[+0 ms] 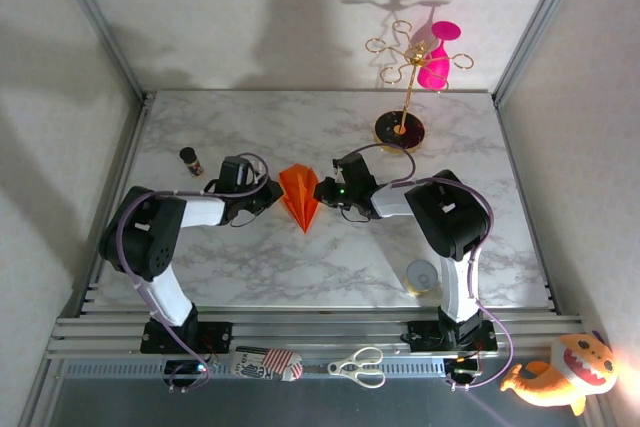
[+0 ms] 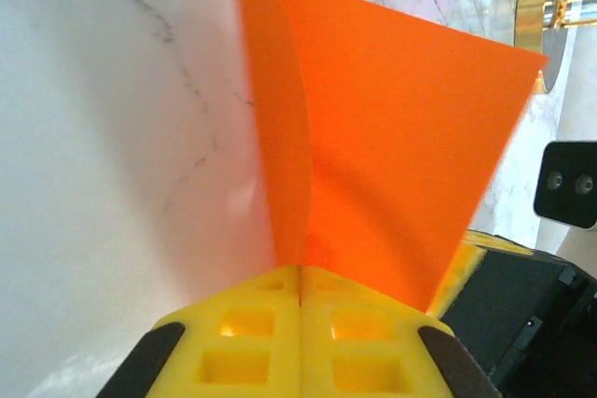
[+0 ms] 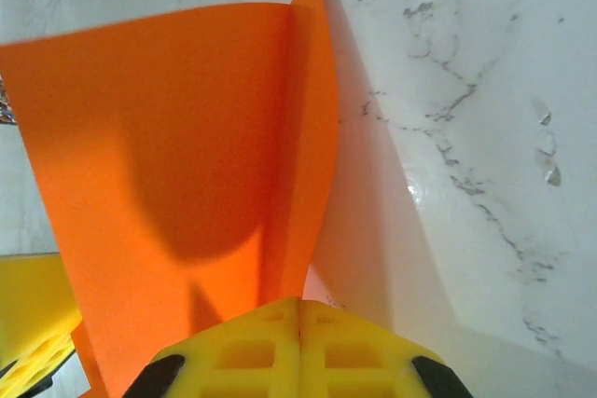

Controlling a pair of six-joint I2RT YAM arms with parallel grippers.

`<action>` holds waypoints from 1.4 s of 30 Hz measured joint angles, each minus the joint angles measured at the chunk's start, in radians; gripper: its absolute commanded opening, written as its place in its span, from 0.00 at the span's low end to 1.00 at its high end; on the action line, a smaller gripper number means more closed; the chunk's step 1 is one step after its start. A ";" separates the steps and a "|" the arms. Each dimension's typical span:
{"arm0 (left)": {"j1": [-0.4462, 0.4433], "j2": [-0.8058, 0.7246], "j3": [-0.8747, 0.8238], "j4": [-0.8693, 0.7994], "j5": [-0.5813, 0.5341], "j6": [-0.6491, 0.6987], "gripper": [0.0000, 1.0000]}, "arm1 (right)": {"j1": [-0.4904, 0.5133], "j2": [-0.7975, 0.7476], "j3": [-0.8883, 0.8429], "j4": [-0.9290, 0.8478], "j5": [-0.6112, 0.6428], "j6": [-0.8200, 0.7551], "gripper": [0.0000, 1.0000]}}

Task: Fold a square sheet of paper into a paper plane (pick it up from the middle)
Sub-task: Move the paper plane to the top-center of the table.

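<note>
Left tool (image 2: 299, 286) and right tool (image 3: 299, 314), jaws shut, pinch the pointed orange sheet (image 1: 300, 197) mid-fold; wing creases seemingly left to make.

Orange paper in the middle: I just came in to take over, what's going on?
Both arms are working the orange paper at the middle of the table. The left gripper pinches its left side, the right gripper its right side, jaws shut. It is already folded into a pointed dart, tip toward the near edge.
</note>
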 measured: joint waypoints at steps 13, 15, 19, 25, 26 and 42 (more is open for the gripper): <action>0.000 -0.021 -0.107 0.061 -0.087 -0.103 0.04 | 0.000 -0.001 -0.048 0.078 0.000 0.055 0.05; 0.000 -0.021 -0.106 0.071 -0.087 -0.106 0.08 | 0.000 -0.001 -0.049 0.080 0.000 0.058 0.05; 0.000 -0.021 -0.093 0.054 -0.086 -0.098 0.19 | -0.001 -0.001 -0.049 0.080 -0.005 0.060 0.05; 0.000 -0.057 -0.029 -0.057 -0.087 -0.040 0.30 | -0.001 -0.001 -0.049 0.077 -0.024 0.058 0.06; 0.000 -0.076 -0.020 -0.081 -0.087 -0.027 0.31 | -0.001 -0.001 -0.049 0.076 -0.028 0.056 0.06; -0.130 -0.139 0.047 -0.278 -0.113 0.053 0.33 | -0.001 0.000 -0.048 0.073 -0.035 0.048 0.06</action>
